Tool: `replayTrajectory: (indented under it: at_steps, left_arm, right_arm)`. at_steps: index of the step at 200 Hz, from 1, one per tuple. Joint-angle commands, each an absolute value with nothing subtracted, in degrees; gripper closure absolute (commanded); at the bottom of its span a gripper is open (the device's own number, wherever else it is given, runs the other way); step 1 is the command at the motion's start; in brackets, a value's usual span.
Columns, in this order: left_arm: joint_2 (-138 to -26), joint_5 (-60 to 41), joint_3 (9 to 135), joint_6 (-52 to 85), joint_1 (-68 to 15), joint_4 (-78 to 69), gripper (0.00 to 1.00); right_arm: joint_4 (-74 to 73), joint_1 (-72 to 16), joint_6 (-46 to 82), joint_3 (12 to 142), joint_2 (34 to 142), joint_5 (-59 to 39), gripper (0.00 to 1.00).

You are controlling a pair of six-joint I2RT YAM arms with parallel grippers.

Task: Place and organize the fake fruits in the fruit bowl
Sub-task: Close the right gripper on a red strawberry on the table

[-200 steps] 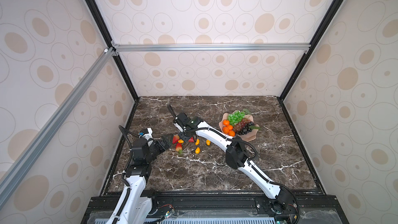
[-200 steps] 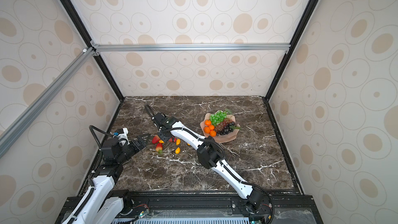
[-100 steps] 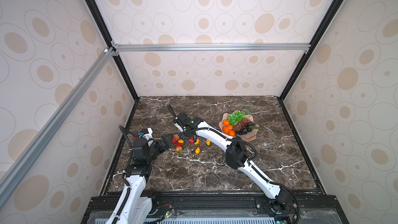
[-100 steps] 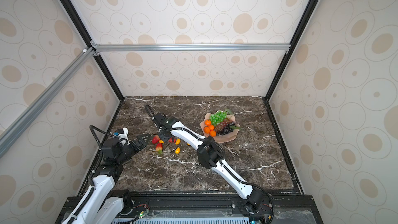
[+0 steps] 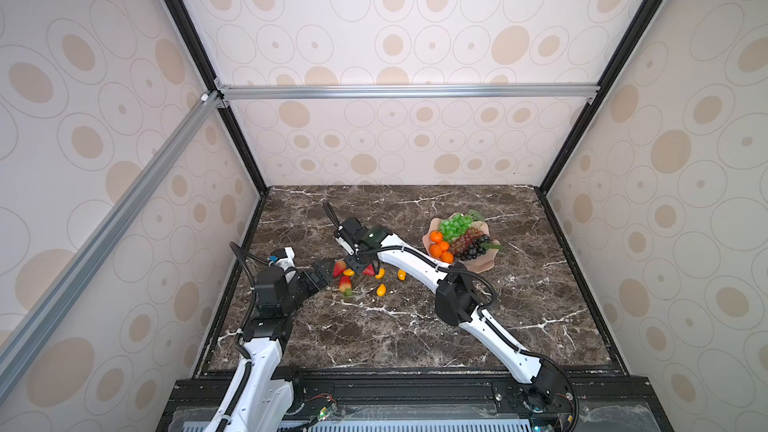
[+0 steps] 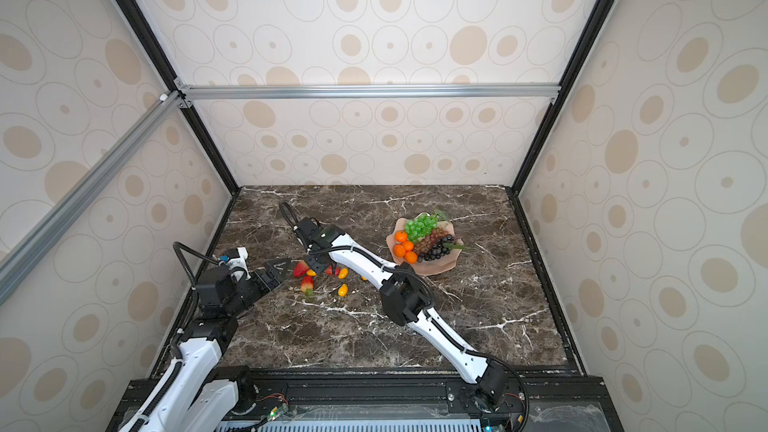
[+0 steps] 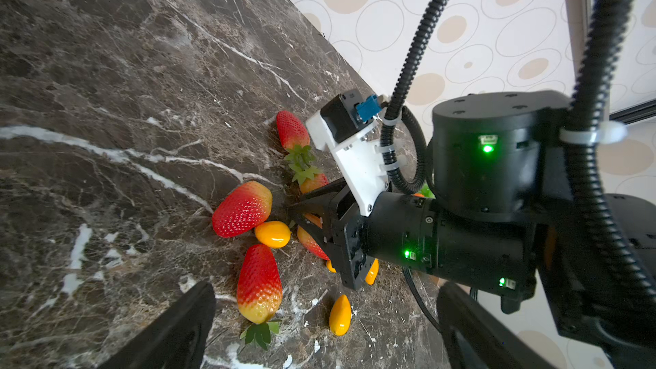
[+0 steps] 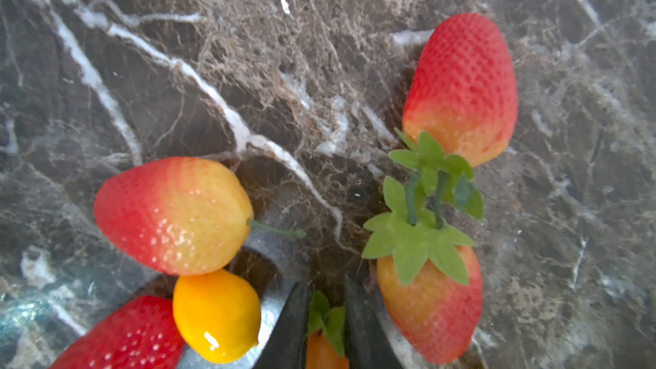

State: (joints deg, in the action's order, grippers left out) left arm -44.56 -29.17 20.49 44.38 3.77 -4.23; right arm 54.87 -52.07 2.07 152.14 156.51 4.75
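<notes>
Right pincer (image 8: pixel 324 299) reaches across the middle into the loose fruit cluster on the marble surface (image 5: pixel 374 326). The cluster lies well apart from the fruit bowl (image 5: pixel 482 268), which already carries tangerines (image 5: pixel 436 237) and grape bunches (image 5: pixel 457 224). The jaws are closing on a strawberry (image 8: pixel 322 349), at both sides of its green cap. Left pincer (image 7: pixel 326 291) hangs released, jaws wide, just beside the cluster, holding nothing. Strawberry between the jaws: cap points out past the fingertips and the body runs back toward the palm, so the long axis seems to lie along the fingers; most of the body is hidden. Judgement: hollow plastic, light, stiff, glossy and tapered, so it can squirt out of a pinch near the tip. The leaves are soft and give no purchase; the best hold is across the broad shoulder under the cap. A kumquat (image 8: pixel 216 314) and a leafy strawberry (image 8: pixel 433 299) lie just beside the jaws; a lift may nudge them.
</notes>
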Motion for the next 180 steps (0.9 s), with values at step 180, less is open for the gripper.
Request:
replayTrajectory:
  at_steps: [180]
  left_arm:
    - [-43.24,-28.74,20.83,44.57,4.22,-4.62,0.02]
  right_arm:
    - [55.37,-51.81,3.46,152.23,152.96,3.05,0.95]
